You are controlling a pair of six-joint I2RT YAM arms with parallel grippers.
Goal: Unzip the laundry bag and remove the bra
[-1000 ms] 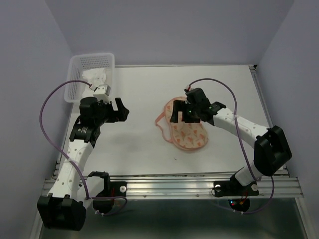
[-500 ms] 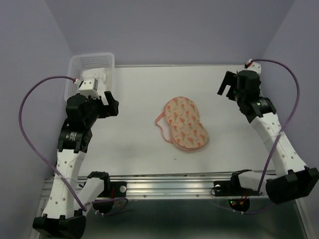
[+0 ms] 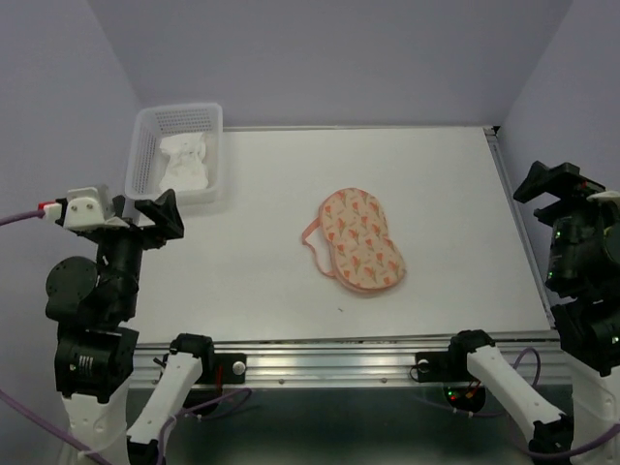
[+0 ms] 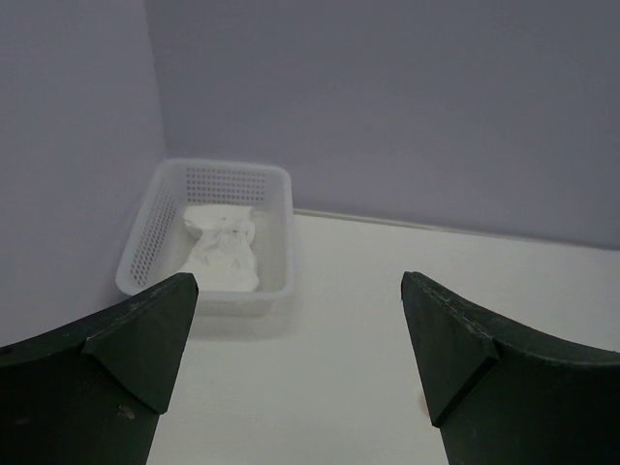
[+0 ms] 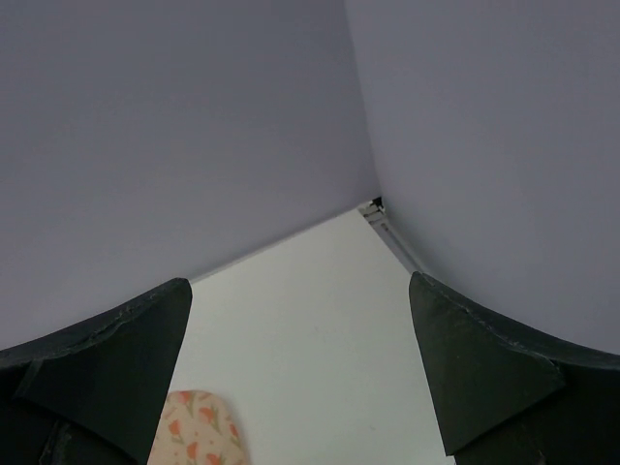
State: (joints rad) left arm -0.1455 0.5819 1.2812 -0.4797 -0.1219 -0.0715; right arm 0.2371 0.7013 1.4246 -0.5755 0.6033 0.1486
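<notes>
1. The laundry bag point(image 3: 360, 241) lies flat on the surface point(image 3: 262, 184), well right of the basket point(image 3: 143, 167); a white garment, likely the bra point(image 3: 187, 161), lies inside the basket.
2. The left jaws and the right jaws stand wide, empty.
3. The bag looks light and limp; pinch its pink loop point(image 3: 308, 235).

You can count one white mesh basket point(image 3: 139, 167), one bra point(image 3: 187, 161) inside the basket, one laundry bag point(image 3: 361, 242) well right of the basket, one table point(image 3: 446, 184), and two grippers: the left gripper point(image 4: 297, 281) and the right gripper point(image 5: 301, 283).
</notes>
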